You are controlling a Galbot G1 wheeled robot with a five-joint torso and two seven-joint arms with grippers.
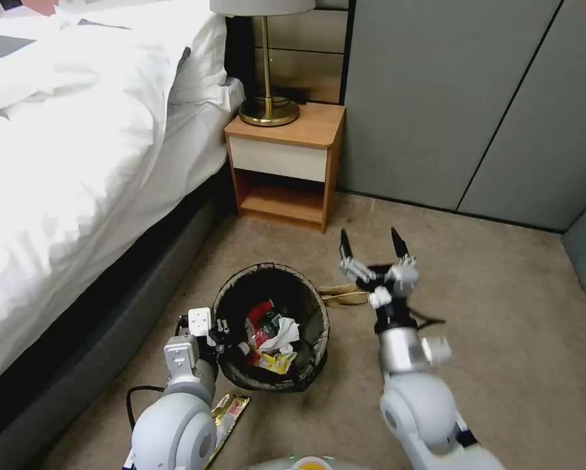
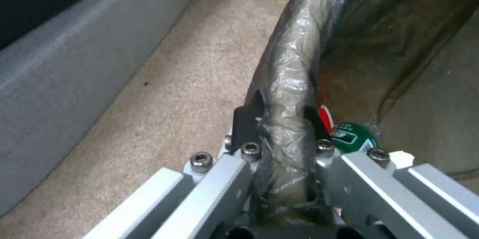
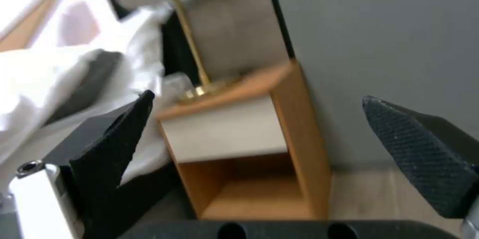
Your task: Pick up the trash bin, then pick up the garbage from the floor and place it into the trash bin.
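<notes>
The trash bin (image 1: 312,326) with its dark bag liner hangs just above the carpet beside the bed, and my left gripper (image 1: 222,328) is shut on its rim (image 2: 287,93). Inside lie garbage pieces: a red-and-white cup (image 1: 262,314), white tissue (image 1: 281,334), a yellow wrapper (image 1: 277,362) and a green bottle (image 2: 353,136). A tan paper piece (image 1: 342,295) lies on the floor just right of the bin. A colourful snack wrapper (image 1: 228,412) lies on the carpet near my left arm. My right gripper (image 1: 371,245) is open and empty, raised to the right of the bin, pointing toward the nightstand.
A wooden nightstand (image 1: 286,163) with a brass lamp (image 1: 268,108) stands ahead. The bed (image 1: 77,163) with white bedding and its dark base runs along the left. Grey wall panels (image 1: 469,98) close the back. Open carpet (image 1: 502,313) lies to the right.
</notes>
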